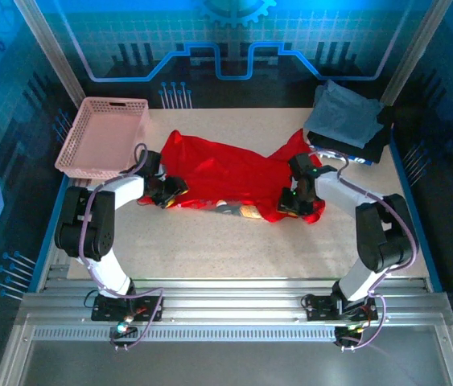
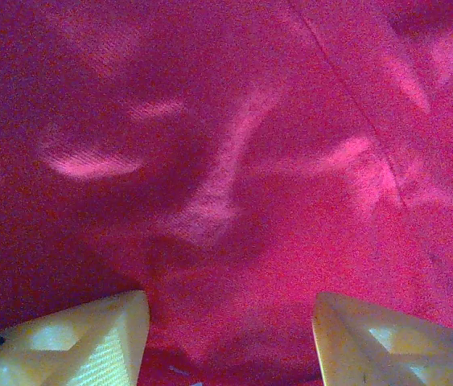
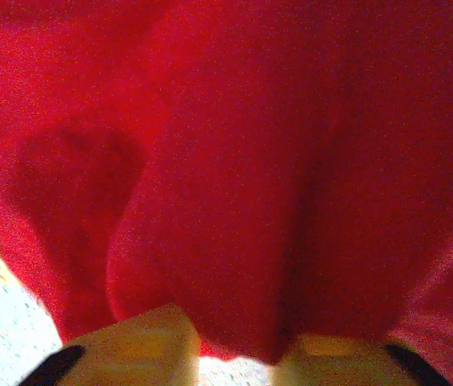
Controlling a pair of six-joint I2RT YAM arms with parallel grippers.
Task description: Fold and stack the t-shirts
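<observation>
The bright red t-shirt [image 1: 226, 173] lies spread and rumpled across the middle of the table, with a bit of its print showing at the near edge. My left gripper [image 1: 166, 191] is at the shirt's left near edge. In the left wrist view its fingers stand wide apart, open [image 2: 230, 342], and the red t-shirt [image 2: 234, 177] covers everything ahead. My right gripper [image 1: 297, 201] is at the shirt's right near edge, with its fingers drawn in on a hanging fold of red t-shirt [image 3: 242, 241], the gripper [image 3: 242, 350] still closing on it. A folded grey-blue shirt [image 1: 340, 112] lies on a dark shirt [image 1: 371, 146] at the back right.
A pink plastic mesh basket [image 1: 101, 137] stands at the back left, close to my left arm. Bare tabletop [image 1: 234, 249] stretches between the red shirt and the arm bases. Blue enclosure walls ring the table.
</observation>
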